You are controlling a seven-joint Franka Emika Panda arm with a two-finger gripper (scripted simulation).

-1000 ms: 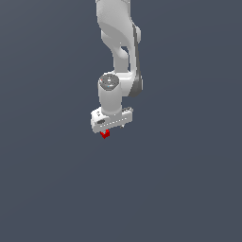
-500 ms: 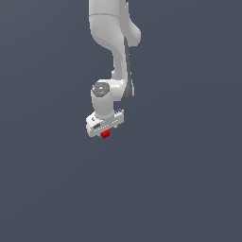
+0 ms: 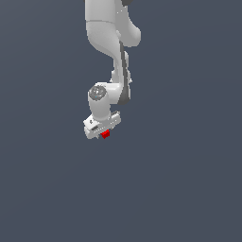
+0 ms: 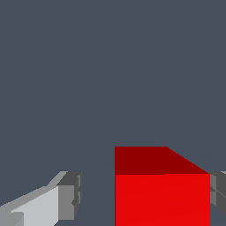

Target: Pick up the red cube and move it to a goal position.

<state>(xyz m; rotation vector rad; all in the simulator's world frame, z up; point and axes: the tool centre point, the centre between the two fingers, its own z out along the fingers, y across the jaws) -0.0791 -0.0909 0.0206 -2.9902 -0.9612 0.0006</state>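
Note:
The red cube [image 3: 105,134] is a tiny bright-red block just under the white hand of the arm, in the middle of the exterior view. My gripper [image 3: 102,130] is down over it. In the wrist view the cube [image 4: 161,194] sits between the two fingers of my gripper [image 4: 143,196]. One grey fingertip [image 4: 70,196] stands apart from the cube with a clear gap. The other fingertip [image 4: 217,194] is right at the cube's opposite face. The jaws are open around the cube, not closed on it.
A plain dark grey-blue surface [image 3: 179,189] fills both views. The white arm [image 3: 106,33] rises from the gripper to the top edge of the exterior view. Nothing else shows.
The hand has shifted a little to the exterior view's left and lower, and the arm has leaned that way. The red cube has stayed in the same spot.

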